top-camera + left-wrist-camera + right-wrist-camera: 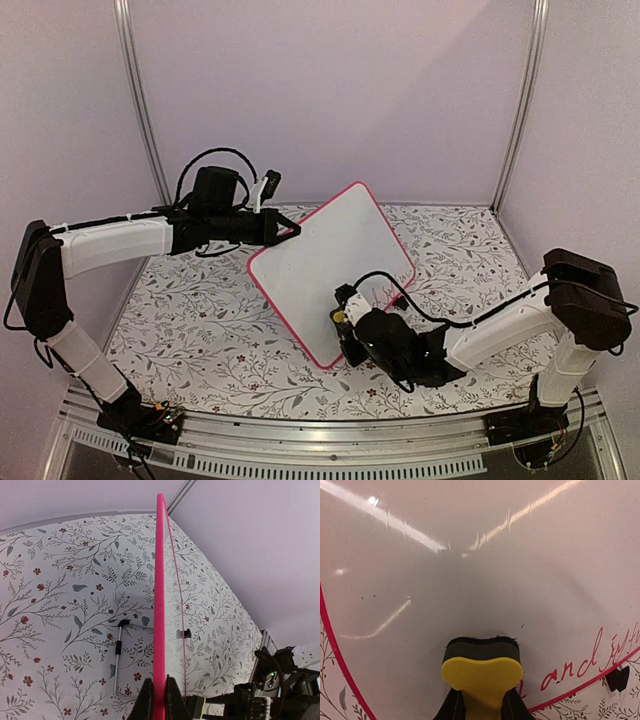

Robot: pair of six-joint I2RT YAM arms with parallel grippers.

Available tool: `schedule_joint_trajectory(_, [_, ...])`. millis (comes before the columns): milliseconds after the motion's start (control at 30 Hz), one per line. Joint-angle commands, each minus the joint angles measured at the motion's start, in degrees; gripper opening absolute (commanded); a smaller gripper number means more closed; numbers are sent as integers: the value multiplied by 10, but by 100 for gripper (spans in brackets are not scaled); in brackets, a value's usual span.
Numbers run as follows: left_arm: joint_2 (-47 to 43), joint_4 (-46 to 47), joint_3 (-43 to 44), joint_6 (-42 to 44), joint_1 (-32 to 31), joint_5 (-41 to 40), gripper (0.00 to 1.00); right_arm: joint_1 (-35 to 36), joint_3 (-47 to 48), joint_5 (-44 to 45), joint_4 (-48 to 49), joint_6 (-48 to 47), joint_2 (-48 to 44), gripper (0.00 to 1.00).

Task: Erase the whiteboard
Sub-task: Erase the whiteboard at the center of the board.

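Okay, tabletop [200,330] wears a white cloth printed with grey leafy sprigs and small red flowers. Plain pale lilac walls [330,90] on three sides, with metal posts [138,100] in the back corners and a ribbed aluminium rail [330,445] along the near edge.

The whiteboard [320,250] sits mid-table, turned like a diamond and held at a slant. Can't tell if its low edge touches the cloth. Left jaws are clenched on the pink-red frame partway along the board's upper-left edge, and the left wrist view shows the frame edge-on [159,605] between the fingers.

Right jaws are clamped on a yellow block eraser [481,672], its dark felt face pressed to the board near the lower right edge. Red cursive writing [570,669] sits just right of the eraser; the rest of the board looks clean and glossy. One black clip foot [618,678] shows past the frame. A thin metal rod is part of the board's wire stand.
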Motion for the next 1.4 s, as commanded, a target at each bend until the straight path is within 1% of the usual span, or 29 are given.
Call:
schedule_joint_trajectory(0, [23,-43,-18,34,-11,-2,0,-6,-38,-5,-37,47,-4,14])
schedule_joint_trajectory(133, [23,-43,-18,34,-12,-4,0,-6,-21,3,-36,41,-2,14])
schedule_joint_trajectory(367, [22,-44,-19,35,-12,-8,0,-15,50,13,-19,-22,5,14])
schedule_joint_trajectory(533, [20,-44,-18,35,-11,-7,0,-24,68,9,-16,-49,5,15])
schedule_joint_trajectory(667, [20,-45,-17,36,-11,-5,0,-24,52,8,-20,-43,9,14])
schedule_joint_trajectory(900, [20,-44,-17,35,-11,-3,0,-24,-18,-2,-32,24,11,14])
schedule_joint_trajectory(1033, [19,-44,-18,34,-11,-4,0,-24,-38,-3,-33,47,1,14])
schedule_joint_trajectory(1200, [18,-44,-18,34,-11,-6,0,-24,-11,-3,-33,37,7,14])
schedule_joint_trajectory(1367, [18,-44,-18,34,-11,-7,0,-24,39,1,-24,-2,6,14])
